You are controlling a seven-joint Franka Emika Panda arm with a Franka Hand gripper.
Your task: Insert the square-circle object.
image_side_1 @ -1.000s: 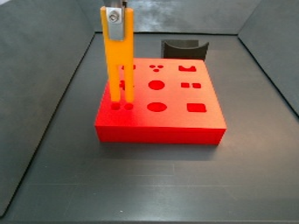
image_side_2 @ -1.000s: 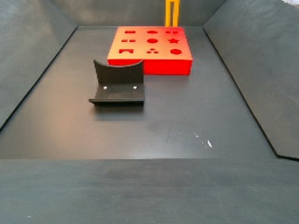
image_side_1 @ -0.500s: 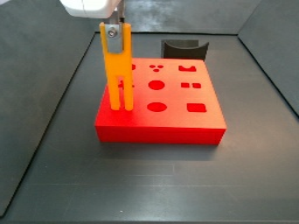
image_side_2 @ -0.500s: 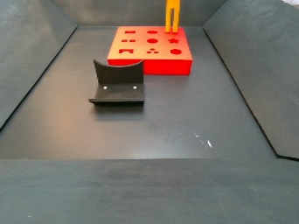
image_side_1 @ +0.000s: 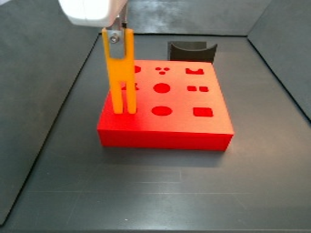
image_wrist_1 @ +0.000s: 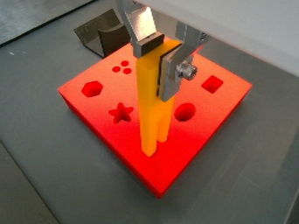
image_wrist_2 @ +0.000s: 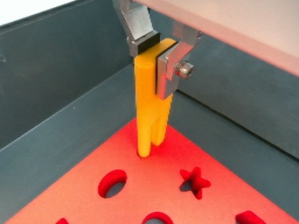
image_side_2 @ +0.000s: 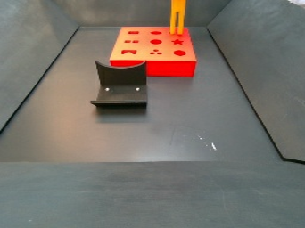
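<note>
The square-circle object (image_side_1: 120, 77) is a long orange bar standing upright, forked end down. My gripper (image_side_1: 115, 36) is shut on its upper end, as both wrist views show (image_wrist_1: 158, 57) (image_wrist_2: 156, 57). The two prongs (image_wrist_2: 147, 140) meet the top of the flat red block (image_side_1: 183, 123) at one corner, close to the bin wall. I cannot tell whether the prongs are inside holes. In a side view only the bar (image_side_2: 177, 16) shows above the block (image_side_2: 152, 53); the gripper is out of frame there.
The red block carries several shaped holes, such as a star (image_wrist_1: 119, 112), a circle (image_wrist_1: 184, 111) and a square (image_wrist_1: 212, 84). The dark fixture (image_side_2: 119, 85) stands on the floor beside the block and also shows in a side view (image_side_1: 192, 48). Sloping grey walls enclose the floor.
My gripper has come down with the bar, and its white body now shows in a side view. The prongs stay at the same corner of the red block.
</note>
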